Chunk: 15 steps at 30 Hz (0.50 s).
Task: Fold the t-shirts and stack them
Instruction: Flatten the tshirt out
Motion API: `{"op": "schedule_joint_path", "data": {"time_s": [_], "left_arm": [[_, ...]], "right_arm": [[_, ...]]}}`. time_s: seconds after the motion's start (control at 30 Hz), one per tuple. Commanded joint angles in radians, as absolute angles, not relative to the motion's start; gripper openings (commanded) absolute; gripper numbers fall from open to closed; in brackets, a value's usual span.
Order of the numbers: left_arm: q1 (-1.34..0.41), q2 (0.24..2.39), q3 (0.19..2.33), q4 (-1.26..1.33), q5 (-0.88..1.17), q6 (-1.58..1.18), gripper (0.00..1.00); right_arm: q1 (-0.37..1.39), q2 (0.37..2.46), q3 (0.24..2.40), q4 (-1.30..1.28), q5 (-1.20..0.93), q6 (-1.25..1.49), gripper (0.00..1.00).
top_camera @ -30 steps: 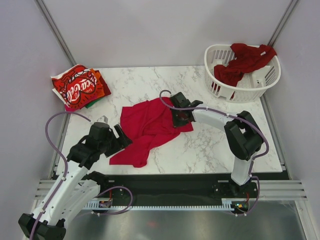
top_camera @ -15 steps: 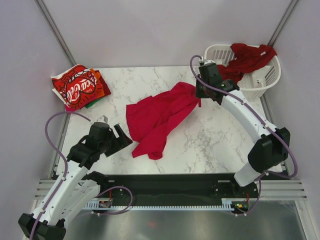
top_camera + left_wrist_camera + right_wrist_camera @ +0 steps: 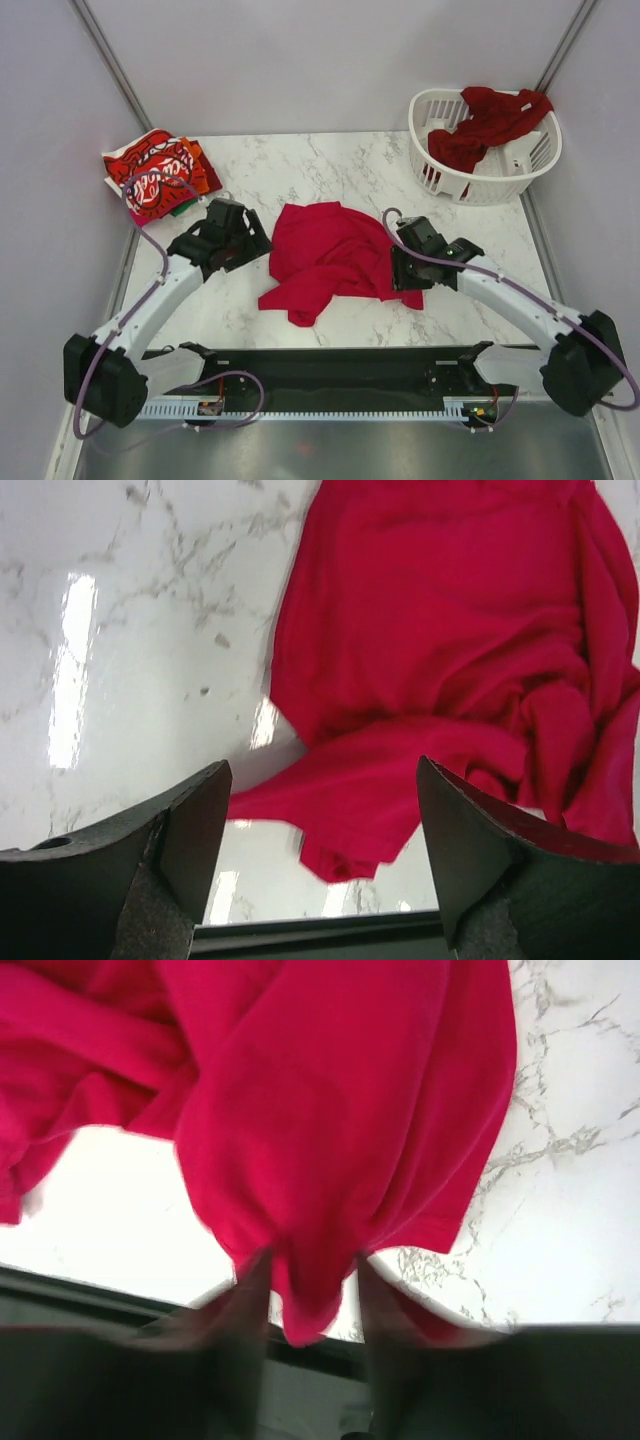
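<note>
A plain bright red t-shirt (image 3: 330, 255) lies crumpled on the marble table (image 3: 300, 165), near the middle. My right gripper (image 3: 405, 272) is at its right corner. In the right wrist view its blurred fingers (image 3: 245, 1310) stand apart, open, with a fold of the red cloth (image 3: 330, 1110) hanging in the gap of the right gripper (image 3: 312, 1270). My left gripper (image 3: 243, 245) hovers open at the shirt's left edge. The left wrist view shows the left gripper (image 3: 325, 775) empty above the red cloth (image 3: 450, 660). A folded pile topped by the Coca-Cola t-shirt (image 3: 155, 175) sits far left.
A white slatted laundry basket (image 3: 487, 187) stands at the back right with a dark red t-shirt (image 3: 490, 120) draped in it. The table's near edge and a black rail (image 3: 330, 365) run just below the shirt. Grey walls close in on both sides.
The right arm swung the red shirt from near the basket down toward the front, and its jaws have parted. The left arm reached forward to the shirt's left edge.
</note>
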State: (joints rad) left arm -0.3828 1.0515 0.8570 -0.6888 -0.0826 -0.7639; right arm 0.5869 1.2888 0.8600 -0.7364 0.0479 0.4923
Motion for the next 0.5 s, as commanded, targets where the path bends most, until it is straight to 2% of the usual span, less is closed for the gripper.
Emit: {"op": "schedule_joint_path", "data": {"time_s": [0.0, 0.03, 0.07, 0.23, 0.47], "left_arm": [[-0.382, 1.191, 0.965, -0.505, -0.146, -0.704, 0.81], [-0.380, 1.281, 0.992, -0.493, -0.141, -0.701, 0.72], [-0.380, 1.339, 1.058, -0.479, -0.112, -0.693, 0.69], [-0.374, 1.677, 1.247, -0.397, -0.074, -0.640, 0.55], [-0.351, 1.931, 1.440, -0.388, -0.058, -0.606, 0.52]], "right_arm": [[0.598, 1.149, 0.824, -0.770, 0.044, 0.572, 0.56], [0.598, 1.135, 0.816, -0.773, 0.052, 0.577, 0.75], [0.600, 1.128, 0.812, -0.776, 0.063, 0.580, 0.96], [0.598, 1.094, 0.821, -0.769, 0.089, 0.606, 0.98], [0.600, 1.058, 0.844, -0.785, 0.140, 0.601, 0.98]]}}
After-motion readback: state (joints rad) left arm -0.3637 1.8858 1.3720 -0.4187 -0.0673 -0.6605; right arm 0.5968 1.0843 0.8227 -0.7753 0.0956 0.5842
